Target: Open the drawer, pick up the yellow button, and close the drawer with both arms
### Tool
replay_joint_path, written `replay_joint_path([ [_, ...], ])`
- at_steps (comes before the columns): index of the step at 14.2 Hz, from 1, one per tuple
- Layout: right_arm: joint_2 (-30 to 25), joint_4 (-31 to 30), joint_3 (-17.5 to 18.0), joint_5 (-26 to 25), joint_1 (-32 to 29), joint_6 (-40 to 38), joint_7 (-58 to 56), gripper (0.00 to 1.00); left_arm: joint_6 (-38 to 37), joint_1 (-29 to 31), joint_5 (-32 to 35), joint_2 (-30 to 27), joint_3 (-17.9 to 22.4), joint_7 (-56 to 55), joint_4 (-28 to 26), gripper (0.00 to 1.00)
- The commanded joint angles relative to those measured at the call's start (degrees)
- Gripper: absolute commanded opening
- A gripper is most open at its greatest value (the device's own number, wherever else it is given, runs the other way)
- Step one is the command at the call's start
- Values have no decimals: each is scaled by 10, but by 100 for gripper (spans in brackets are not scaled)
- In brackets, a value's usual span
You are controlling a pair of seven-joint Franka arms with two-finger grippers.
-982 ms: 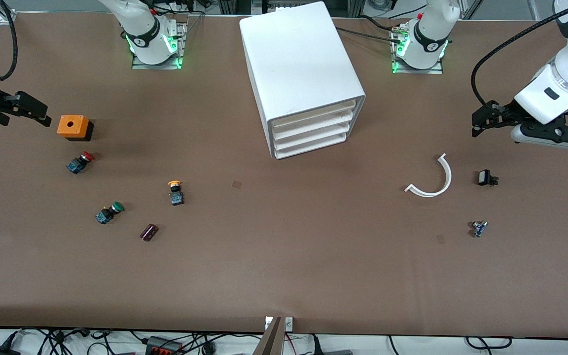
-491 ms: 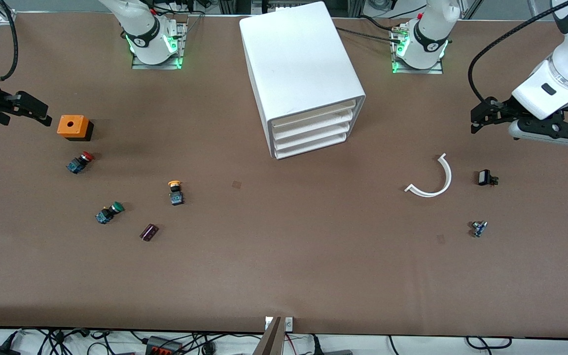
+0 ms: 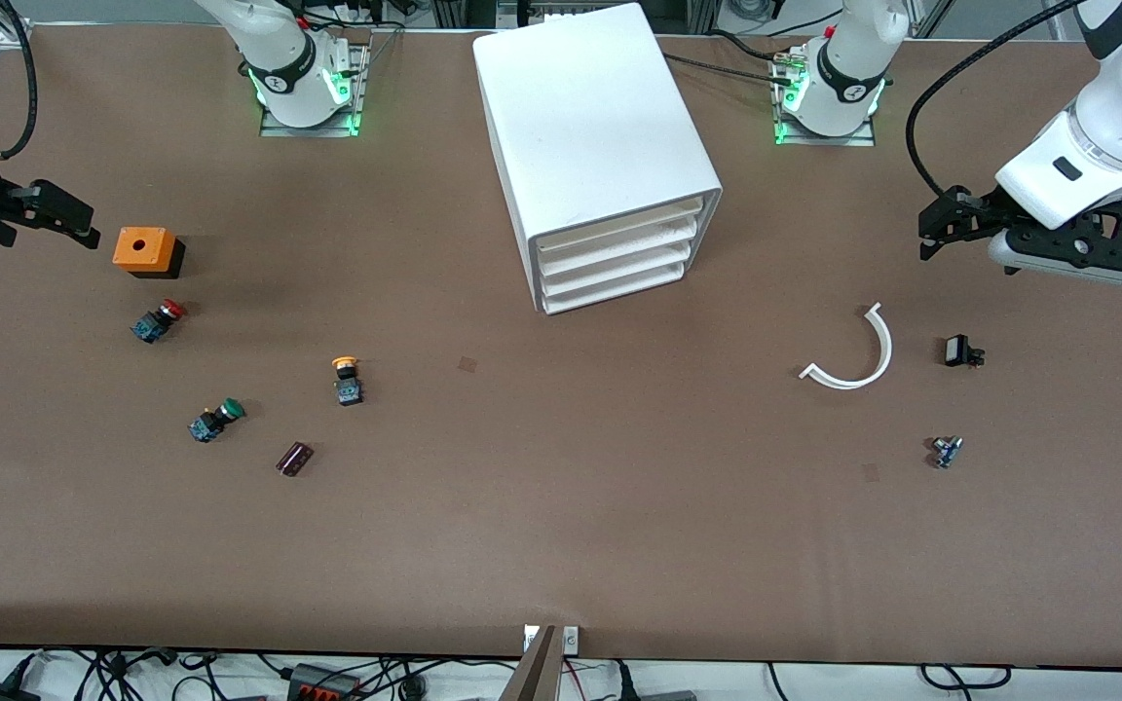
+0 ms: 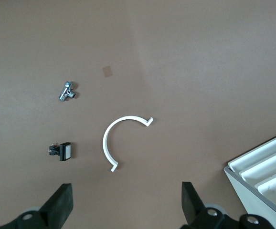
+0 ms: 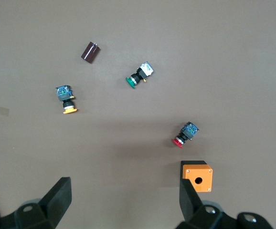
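The white cabinet (image 3: pixel 590 127) stands mid-table with all drawers pushed in. The drawer (image 3: pixel 619 223) is the uppermost one. Well toward the right arm's end of the table, the button (image 3: pixel 347 379) with its orange-yellow cap lies on the bare surface, nearer to the front camera than the cabinet; the right wrist view shows the button (image 5: pixel 66 98) too. My right gripper (image 3: pixel 64 216) hovers open and empty beside the orange box (image 3: pixel 144 250), its fingers (image 5: pixel 59 196) wide apart. Above the table near the white curved piece (image 3: pixel 853 355), my left gripper (image 3: pixel 943 229) is open and empty, fingers (image 4: pixel 191 200) spread.
A red-capped button (image 3: pixel 158 320), a green-capped button (image 3: pixel 215 421) and a dark maroon part (image 3: pixel 294 459) lie around the yellow one. A black switch (image 3: pixel 960 350) and a small metal part (image 3: pixel 946 451) lie toward the left arm's end. The cabinet's corner (image 4: pixel 267 176) shows in the left wrist view.
My left arm has swung its gripper slightly toward the cabinet and away from the curved piece. The right arm and all objects have stayed put.
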Motion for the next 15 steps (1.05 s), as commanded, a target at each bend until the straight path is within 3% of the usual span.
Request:
replay_joint_path([
  [1, -12, -7, 7, -13, -3, 1, 4, 100, -9, 4, 12, -3, -5, 9, 6, 100],
  [15, -5, -7, 7, -12, 2, 3, 4, 100, -11, 2, 20, -4, -5, 10, 7, 100],
])
